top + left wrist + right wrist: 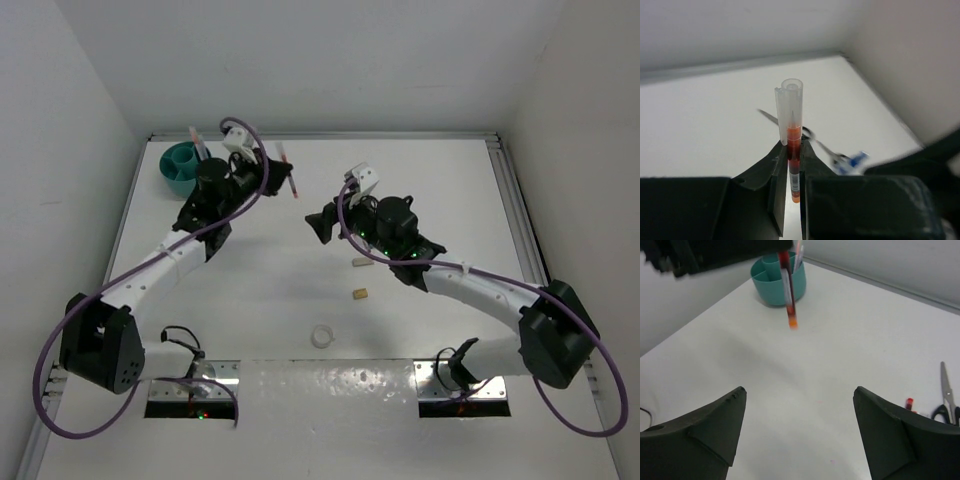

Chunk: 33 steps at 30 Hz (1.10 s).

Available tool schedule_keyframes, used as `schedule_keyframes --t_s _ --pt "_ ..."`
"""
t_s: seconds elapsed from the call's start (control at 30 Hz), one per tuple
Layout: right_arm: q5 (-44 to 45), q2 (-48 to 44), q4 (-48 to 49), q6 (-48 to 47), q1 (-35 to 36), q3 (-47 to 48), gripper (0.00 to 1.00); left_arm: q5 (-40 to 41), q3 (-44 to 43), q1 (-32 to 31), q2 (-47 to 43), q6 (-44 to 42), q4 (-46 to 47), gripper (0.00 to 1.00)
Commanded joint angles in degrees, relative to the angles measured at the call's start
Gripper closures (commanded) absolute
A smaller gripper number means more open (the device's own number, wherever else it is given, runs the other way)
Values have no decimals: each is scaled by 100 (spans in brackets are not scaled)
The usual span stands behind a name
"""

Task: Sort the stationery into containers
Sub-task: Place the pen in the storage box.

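left pincer [792,155]: clamped on red pen [793,135] | right pincer [799,390]: spread wide, nothing held | risk: pen could be tilted in the thin grip and dropped beside teal organiser [767,292]

Organiser cup [172,178] far-left on table [440,190]; centre, eraser [362,264] behind 2nd eraser [359,293]; tape ring [322,336] nearest front.

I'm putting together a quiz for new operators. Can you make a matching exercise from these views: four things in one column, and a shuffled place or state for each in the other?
1. left two-finger gripper
2. right two-finger gripper
3. round teal plastic organiser cup
4. white tape ring

A. lies on the white table, towards its near edge
B. open, holding nothing
C. stands in the far left corner
D. shut on a red pen with a clear cap

Pairs: 1-D, 2-B, 3-C, 4-A
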<state>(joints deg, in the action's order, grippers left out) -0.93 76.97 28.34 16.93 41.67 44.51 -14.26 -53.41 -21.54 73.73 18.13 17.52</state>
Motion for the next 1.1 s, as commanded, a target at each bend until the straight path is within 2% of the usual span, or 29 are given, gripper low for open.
schedule_keyframes --t_s 0.0,0.07,0.13,0.17,0.23,0.27,0.5,0.67,0.8,1.07 --pt "181 11 189 -23 -185 120 14 1387 -529 631 106 -1433 181 100" --pt "120 81 225 -67 -282 128 13 1794 -662 1157 386 -2135 470 100" --pt "-55 230 242 -76 -501 198 13 1665 -959 1693 815 -2488 760 100" --pt "-57 300 242 -93 -502 250 12 1663 -961 1697 992 -2507 788 100" --pt "-293 459 260 -67 -703 417 12 1462 -1373 2135 1579 -2403 797 100" --pt "-390 659 269 -49 -843 496 12 1113 -1679 2363 1765 -2367 814 100" --pt "-1102 1512 304 258 -1380 1260 14 934 -2858 2646 3364 -2657 762 100" --pt "-1287 1918 409 478 -1548 1490 15 978 -3342 2725 3964 -2841 876 100" --pt "-1305 2102 401 601 -1600 1587 15 1039 -3466 2813 4341 -2789 858 100" --pt "-1331 2120 260 584 -1618 1640 16 1004 -3009 2945 4264 -2736 806 100"
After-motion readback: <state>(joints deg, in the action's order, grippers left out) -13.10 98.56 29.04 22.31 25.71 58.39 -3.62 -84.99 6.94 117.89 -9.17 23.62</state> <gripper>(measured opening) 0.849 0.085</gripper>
